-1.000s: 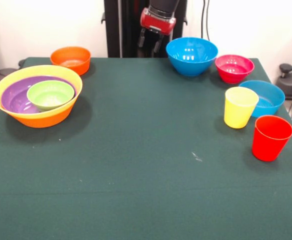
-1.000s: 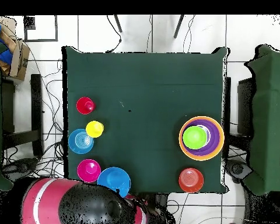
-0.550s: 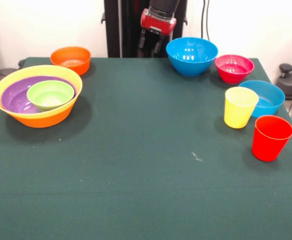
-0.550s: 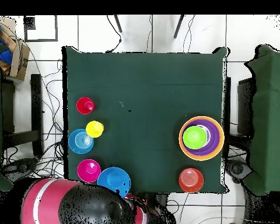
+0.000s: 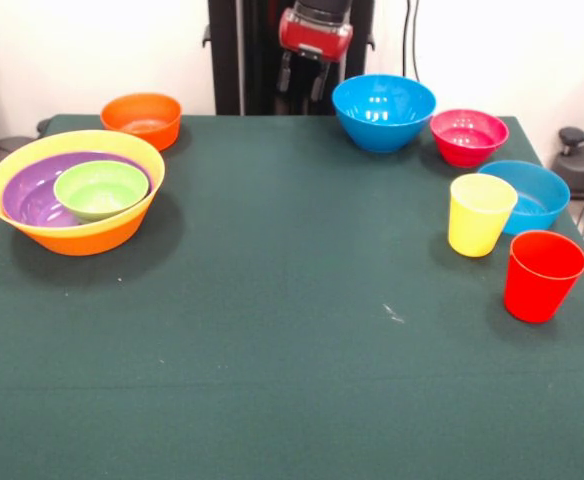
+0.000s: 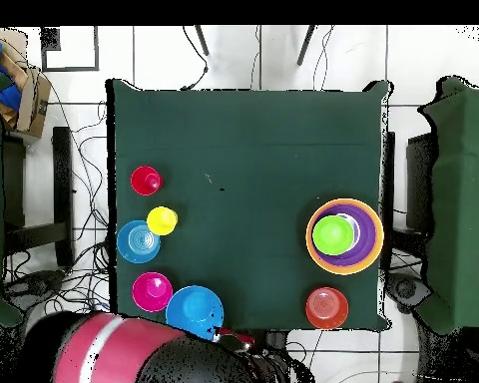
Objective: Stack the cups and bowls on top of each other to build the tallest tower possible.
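The tower is a large yellow-orange bowl (image 5: 84, 236) (image 6: 375, 237) at the table's left, holding a purple bowl (image 5: 30, 200) with a small green bowl (image 5: 100, 188) (image 6: 333, 234) in it. A small orange bowl (image 5: 142, 118) (image 6: 326, 307) stands behind it. On the right are a deep blue bowl (image 5: 383, 110) (image 6: 195, 309), a pink-red bowl (image 5: 468, 135) (image 6: 152, 291), a shallow blue bowl (image 5: 537, 195) (image 6: 139, 241), a yellow cup (image 5: 480, 214) (image 6: 162, 220) and a red cup (image 5: 542, 275) (image 6: 146, 181). My gripper (image 5: 303, 80) hangs open and empty above the far edge, left of the deep blue bowl.
The green table (image 5: 292, 330) ends close behind the bowls. Cables and chair legs lie on the tiled floor (image 6: 283, 60) around it. Another green table (image 6: 463, 199) stands beside it.
The gripper has risen a little at the far edge. In the overhead view the arm has shifted a little along the bottom. Bowls and cups have not moved.
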Controlling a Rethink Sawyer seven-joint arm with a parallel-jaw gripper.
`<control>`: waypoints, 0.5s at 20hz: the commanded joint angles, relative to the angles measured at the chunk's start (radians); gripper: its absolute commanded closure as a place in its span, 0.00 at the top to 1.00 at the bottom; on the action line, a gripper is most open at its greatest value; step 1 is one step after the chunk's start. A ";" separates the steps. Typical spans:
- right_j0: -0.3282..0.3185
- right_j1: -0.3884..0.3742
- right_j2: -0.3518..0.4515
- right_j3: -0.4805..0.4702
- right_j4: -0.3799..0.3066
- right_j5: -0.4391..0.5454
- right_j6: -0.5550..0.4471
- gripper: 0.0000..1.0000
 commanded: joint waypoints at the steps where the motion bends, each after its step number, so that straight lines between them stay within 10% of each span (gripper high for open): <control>1: -0.137 -0.356 0.212 0.036 -0.104 0.366 0.029 1.00; 10: -0.123 -0.411 0.254 0.014 -0.053 0.457 0.050 1.00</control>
